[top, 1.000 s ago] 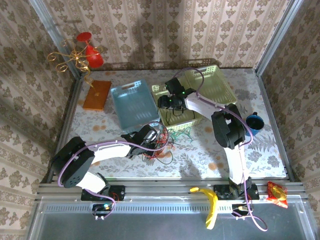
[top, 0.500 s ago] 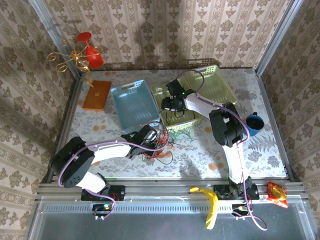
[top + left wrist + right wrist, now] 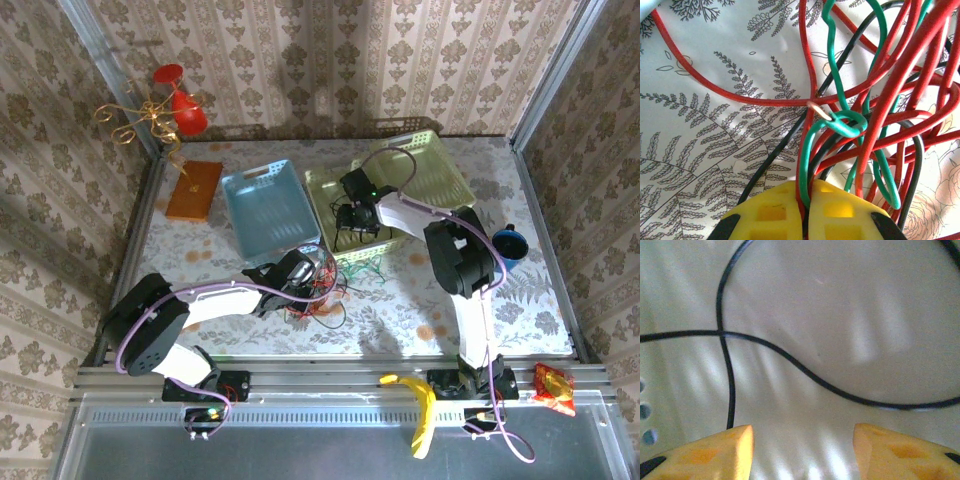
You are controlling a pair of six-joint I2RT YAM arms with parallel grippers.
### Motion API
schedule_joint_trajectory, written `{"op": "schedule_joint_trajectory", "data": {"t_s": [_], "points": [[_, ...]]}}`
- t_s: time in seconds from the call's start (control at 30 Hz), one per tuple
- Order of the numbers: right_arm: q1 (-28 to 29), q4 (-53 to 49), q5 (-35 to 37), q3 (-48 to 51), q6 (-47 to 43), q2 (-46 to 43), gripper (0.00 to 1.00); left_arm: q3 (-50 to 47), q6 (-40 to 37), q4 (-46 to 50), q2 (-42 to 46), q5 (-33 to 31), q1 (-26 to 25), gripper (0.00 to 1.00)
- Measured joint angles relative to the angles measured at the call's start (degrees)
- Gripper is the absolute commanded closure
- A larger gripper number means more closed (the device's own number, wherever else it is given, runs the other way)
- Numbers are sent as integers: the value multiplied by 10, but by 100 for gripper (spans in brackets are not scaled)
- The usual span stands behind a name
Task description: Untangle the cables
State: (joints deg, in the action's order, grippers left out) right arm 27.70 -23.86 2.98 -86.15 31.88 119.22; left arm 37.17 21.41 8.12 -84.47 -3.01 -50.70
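A tangle of red, black and green cables lies on the table in front of the green basket. My left gripper sits at the tangle's left edge. In the left wrist view that gripper is shut on a bundle of strands: the red cable, the green cable and the black cable run between its yellow fingers. My right gripper is down inside the basket. It stands open just above a thin black cable looping on the basket floor, with nothing between its fingers.
A blue tray stands left of the basket, with an orange board beyond it. A blue cup sits at the right. A banana and a snack bag lie on the front rail. A red and gold ornament stands in the back left corner.
My right gripper has moved to the right, further into the green basket. The left arm and the tangle have stayed put.
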Motion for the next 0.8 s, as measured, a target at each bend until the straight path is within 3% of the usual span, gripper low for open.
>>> {"op": "schedule_joint_trajectory", "data": {"t_s": [0.47,0.63,0.8], "points": [[19,63,-13,204,-87,-306,44,5,-7,2,-1,15,8,100],[97,26,-53,303,-146,-372,44,4,-7,-17,-2,36,15,100],[210,-28,-51,349,-190,-367,45,3,-7,-26,-6,48,17,100]]}}
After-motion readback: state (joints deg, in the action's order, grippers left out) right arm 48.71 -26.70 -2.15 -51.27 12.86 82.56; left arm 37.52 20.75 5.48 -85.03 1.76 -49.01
